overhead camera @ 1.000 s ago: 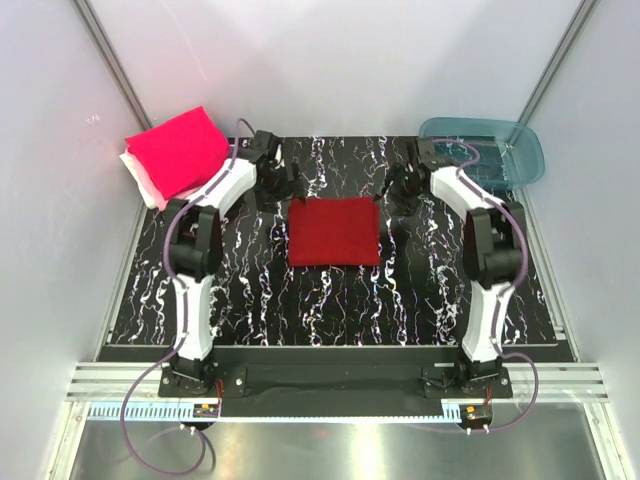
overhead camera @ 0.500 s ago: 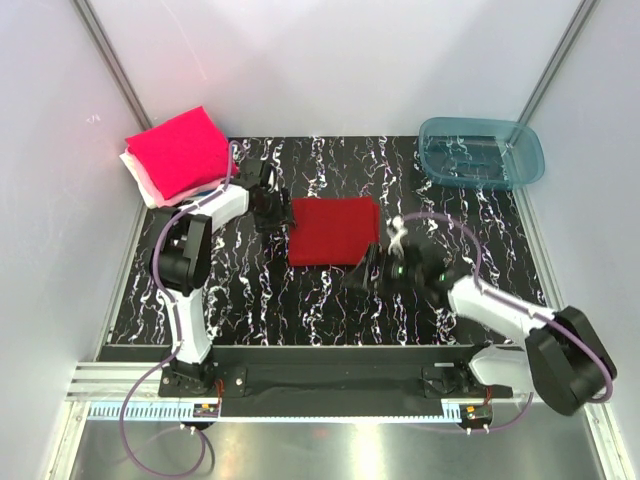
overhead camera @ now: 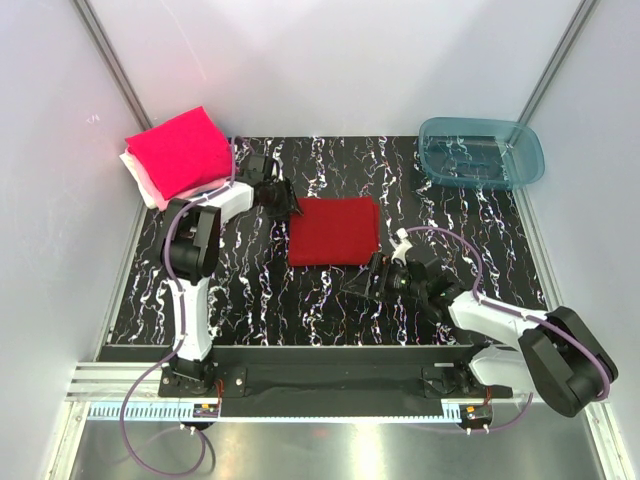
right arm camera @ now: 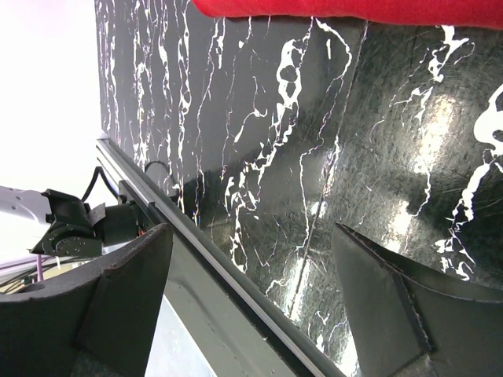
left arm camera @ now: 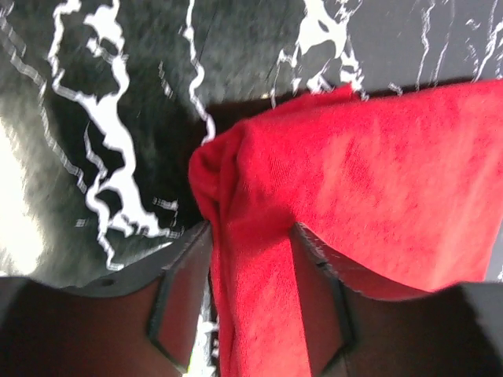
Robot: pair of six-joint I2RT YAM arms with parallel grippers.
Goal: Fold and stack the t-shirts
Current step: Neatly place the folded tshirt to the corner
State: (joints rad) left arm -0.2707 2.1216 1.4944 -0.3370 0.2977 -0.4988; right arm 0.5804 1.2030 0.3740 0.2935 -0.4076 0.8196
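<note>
I am pinching the dark red t-shirt [overhead camera: 333,230] with my left gripper [left arm camera: 250,236], fingers clamped on a bunched bit of cloth at its 10 o'clock corner. The shirt is lying as a flat rectangle near the middle of the black marbled table [overhead camera: 250,300]. My right gripper [right arm camera: 251,236] is hanging just off the shirt's 5 o'clock corner, fingers spread wide with only table between them. The magenta-pink folded shirt [overhead camera: 180,150] is topping the stack at the table's 10 o'clock.

Folded dark red shirt [overhead camera: 334,230] lay flat; left gripper [overhead camera: 290,207] at its 10 o'clock corner, right gripper [overhead camera: 364,284] near its 5 o'clock.
</note>
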